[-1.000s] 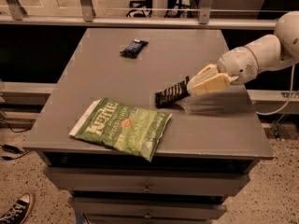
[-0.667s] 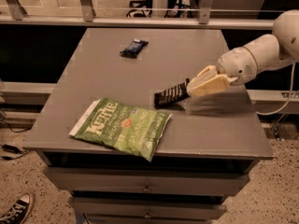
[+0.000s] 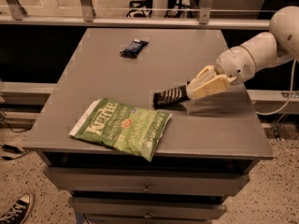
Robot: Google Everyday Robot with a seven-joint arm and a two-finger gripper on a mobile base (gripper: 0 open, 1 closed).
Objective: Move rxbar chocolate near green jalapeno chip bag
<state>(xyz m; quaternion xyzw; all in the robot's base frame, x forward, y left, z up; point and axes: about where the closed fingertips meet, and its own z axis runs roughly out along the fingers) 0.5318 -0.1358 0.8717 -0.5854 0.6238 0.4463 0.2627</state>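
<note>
The rxbar chocolate, a long dark bar with pale lettering, is being released at its right end just above the grey table, right of centre. My gripper reaches in from the right and is opening at that end of the bar. The green jalapeno chip bag lies flat at the table's front left, its right corner a short way below and left of the bar.
A short dark blue-black snack wrapper lies near the table's back centre. A metal railing runs behind the table. Drawers sit under the tabletop. A shoe is on the floor at lower left.
The gripper has started to open, but it and the bar have hardly moved; the bar's left end may have dipped slightly toward the table.
</note>
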